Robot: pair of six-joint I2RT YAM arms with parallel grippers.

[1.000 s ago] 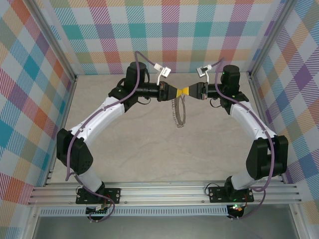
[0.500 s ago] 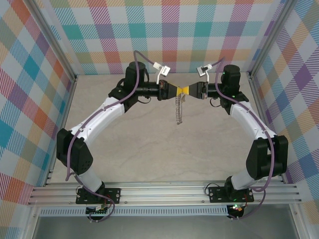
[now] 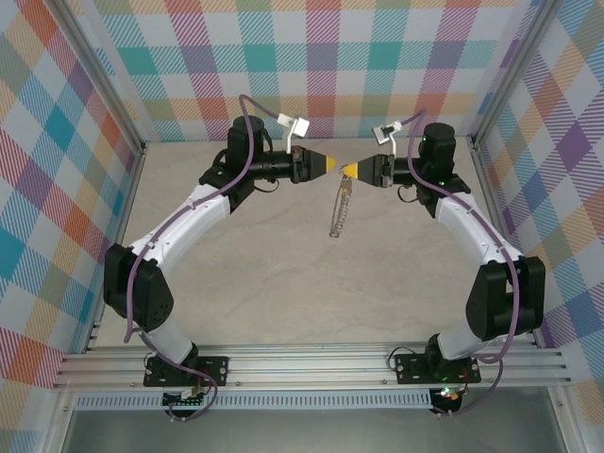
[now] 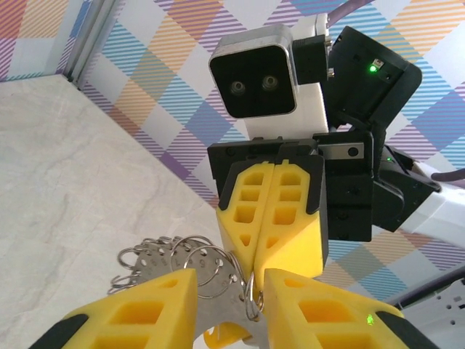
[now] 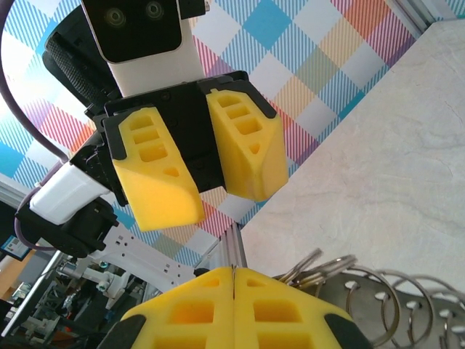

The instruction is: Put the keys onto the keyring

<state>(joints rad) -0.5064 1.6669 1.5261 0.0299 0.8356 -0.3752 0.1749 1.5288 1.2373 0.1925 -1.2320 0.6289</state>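
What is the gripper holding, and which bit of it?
The right gripper is shut on the keyring, pinching its top end, and the rest hangs down limp. The left gripper is open and holds nothing.

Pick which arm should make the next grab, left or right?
Left, probably. The left gripper is open and empty, just clear of the right gripper, which is shut on the keyring hanging from it and should just hold.
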